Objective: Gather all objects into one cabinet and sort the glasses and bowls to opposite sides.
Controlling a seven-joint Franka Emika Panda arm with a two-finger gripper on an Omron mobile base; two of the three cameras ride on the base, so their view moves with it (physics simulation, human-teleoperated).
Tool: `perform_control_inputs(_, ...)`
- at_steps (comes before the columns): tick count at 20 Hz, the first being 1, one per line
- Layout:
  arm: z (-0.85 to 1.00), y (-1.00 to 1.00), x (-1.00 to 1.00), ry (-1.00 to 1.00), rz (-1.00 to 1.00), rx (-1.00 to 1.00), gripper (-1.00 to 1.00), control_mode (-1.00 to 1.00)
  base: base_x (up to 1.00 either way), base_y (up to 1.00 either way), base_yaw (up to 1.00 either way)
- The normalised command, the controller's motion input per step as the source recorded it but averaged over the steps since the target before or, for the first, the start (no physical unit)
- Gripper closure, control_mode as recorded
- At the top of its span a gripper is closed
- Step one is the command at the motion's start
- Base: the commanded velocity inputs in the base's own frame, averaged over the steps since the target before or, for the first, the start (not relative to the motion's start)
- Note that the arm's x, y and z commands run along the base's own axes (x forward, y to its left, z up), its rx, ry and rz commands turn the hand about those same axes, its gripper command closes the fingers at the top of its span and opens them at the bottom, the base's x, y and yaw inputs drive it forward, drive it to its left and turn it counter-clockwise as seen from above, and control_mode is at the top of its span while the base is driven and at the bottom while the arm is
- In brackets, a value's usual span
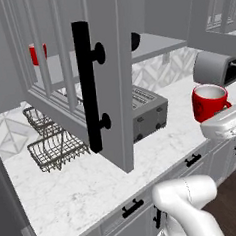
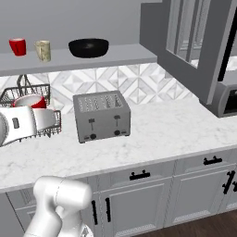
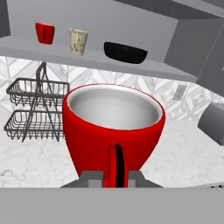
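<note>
Hovering above the counter, the red mug sits upright with the gripper clenched on its handle. Up on the cabinet shelf: red tumbler, beige cup, black bowl. Toaster and wire rack sit below; the open glass door juts out alongside.

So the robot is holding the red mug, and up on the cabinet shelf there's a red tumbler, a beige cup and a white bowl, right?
Nearly. The bowl on the shelf is black, not white, as the right base view shows. The gripper does hold the red mug, and the red tumbler and beige cup stand there.
</note>
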Motion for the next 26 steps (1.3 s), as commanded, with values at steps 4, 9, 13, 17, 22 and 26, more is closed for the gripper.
perform_control_inputs(4, 0.52, 0.22, 0.04, -0.04, 0.00, -0.02, 1.00, -1.00, 0.00, 0.00, 0.00)
perform_control_inputs(9, 0.46, -0.17, 0.24, -0.07, 0.05, 0.01, 1.00, -1.00, 0.00, 0.00, 0.00)
perform_control_inputs(13, 0.34, -0.66, 0.38, -0.10, 0.10, 0.06, 1.00, -1.00, 0.00, 0.00, 0.00)
perform_control_inputs(17, 0.56, -0.09, 0.31, -0.10, 0.10, 0.05, 1.00, -1.00, 0.00, 0.00, 0.00)
perform_control_inputs(22, 0.50, 0.25, 0.13, -0.16, 0.09, 0.00, 1.00, -1.00, 0.00, 0.00, 0.00)
perform_control_inputs(26, 0.07, 0.53, -0.04, -0.12, 0.06, -0.10, 1.00, -1.00, 0.00, 0.00, 0.00)
